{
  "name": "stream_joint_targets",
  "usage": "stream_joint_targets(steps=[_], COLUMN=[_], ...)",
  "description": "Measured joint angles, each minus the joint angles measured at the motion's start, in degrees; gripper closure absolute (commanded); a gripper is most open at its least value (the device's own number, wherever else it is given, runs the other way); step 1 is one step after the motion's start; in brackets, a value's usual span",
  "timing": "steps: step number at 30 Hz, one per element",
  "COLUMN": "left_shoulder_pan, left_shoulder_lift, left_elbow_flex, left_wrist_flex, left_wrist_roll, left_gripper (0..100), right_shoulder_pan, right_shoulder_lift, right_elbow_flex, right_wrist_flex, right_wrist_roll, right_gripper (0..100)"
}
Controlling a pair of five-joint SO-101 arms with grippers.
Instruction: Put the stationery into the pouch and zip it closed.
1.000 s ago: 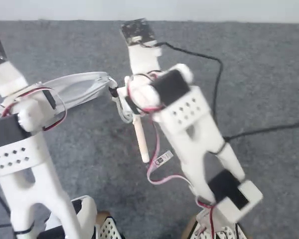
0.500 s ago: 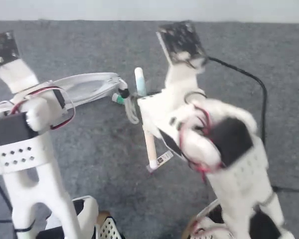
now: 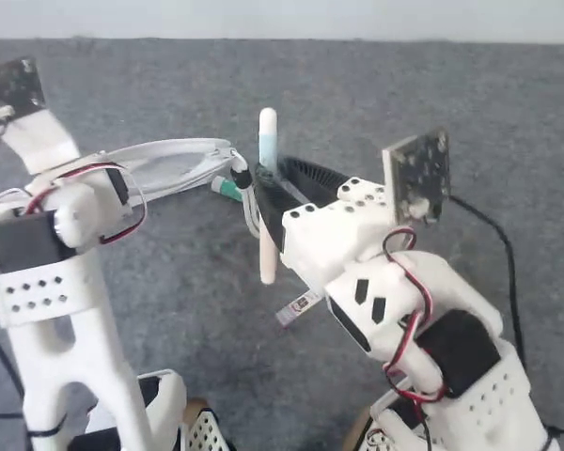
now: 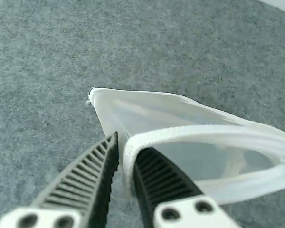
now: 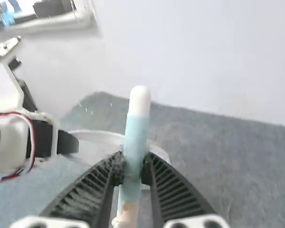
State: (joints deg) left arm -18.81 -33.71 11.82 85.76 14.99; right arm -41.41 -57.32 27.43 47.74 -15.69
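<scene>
The right gripper (image 5: 131,172) was clamped on an upright pen (image 5: 136,124). At its nine o'clock, the left gripper (image 4: 126,154) pinched the white pouch (image 4: 180,114) by its rim.

Bright, soft, even light across the grey carpet (image 3: 432,85), faint diffuse shadow along the edge of the pouch (image 3: 164,167), wall (image 5: 204,47) washed pale behind the pen (image 5: 134,128), translucent pouch fabric glowing in the left wrist view, left gripper (image 4: 126,151) dark against it
</scene>
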Motion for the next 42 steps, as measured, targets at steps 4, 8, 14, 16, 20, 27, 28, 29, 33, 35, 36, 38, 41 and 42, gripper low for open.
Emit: stream_joint_targets(steps=[4, 8, 14, 16, 20, 27, 28, 29, 33, 35, 36, 38, 41, 42], left_shoulder_pan=[0.0, 0.0, 0.0, 0.0, 0.0, 0.0, 0.0, 0.0, 0.0, 0.0, 0.0, 0.0, 0.0, 0.0], left_shoulder_lift=[0.0, 0.0, 0.0, 0.0, 0.0, 0.0, 0.0, 0.0, 0.0, 0.0, 0.0, 0.0, 0.0, 0.0], left_elbow_flex=[0.0, 0.0, 0.0, 0.0, 0.0, 0.0, 0.0, 0.0, 0.0, 0.0, 0.0, 0.0, 0.0, 0.0], left_wrist_flex=[0.0, 0.0, 0.0, 0.0, 0.0, 0.0, 0.0, 0.0, 0.0, 0.0, 0.0, 0.0, 0.0, 0.0], left_wrist_roll=[0.0, 0.0, 0.0, 0.0, 0.0, 0.0, 0.0, 0.0, 0.0, 0.0, 0.0, 0.0, 0.0, 0.0], left_gripper=[99, 99, 99, 99, 99, 99, 99, 99, 99, 99, 99, 99, 99, 99], right_shoulder_pan=[0.0, 0.0, 0.0, 0.0, 0.0, 0.0, 0.0, 0.0, 0.0, 0.0, 0.2, 0.1, 0.1, 0.1], right_shoulder_lift=[-2.7, -3.4, -3.4, -3.4, -3.4, -3.4, -3.4, -3.3, 1.1, 5.5, 7.8, 12.0, 18.1, 20.0], right_elbow_flex=[5.6, 10.5, 16.2, 18.4, 21.7, 24.8, 25.1, 25.3, 25.3, 25.4, 25.4, 25.3, 25.3, 25.3], right_wrist_flex=[-8.3, -16.8, -31.8, -37.5, -48.1, -61.5, -63.0, -64.6, -72.2, -76.4, -78.8, -83.2, -87.6, -88.6], right_wrist_roll=[0.0, 0.0, 0.0, 0.0, 0.0, 0.0, 0.0, 0.0, 0.0, 0.0, 0.0, 0.0, 0.0, 0.0], right_gripper=[99.3, 99.3, 99.3, 99.3, 99.3, 99.3, 99.3, 99.3, 99.3, 99.3, 99.3, 99.3, 99.3, 99.3])
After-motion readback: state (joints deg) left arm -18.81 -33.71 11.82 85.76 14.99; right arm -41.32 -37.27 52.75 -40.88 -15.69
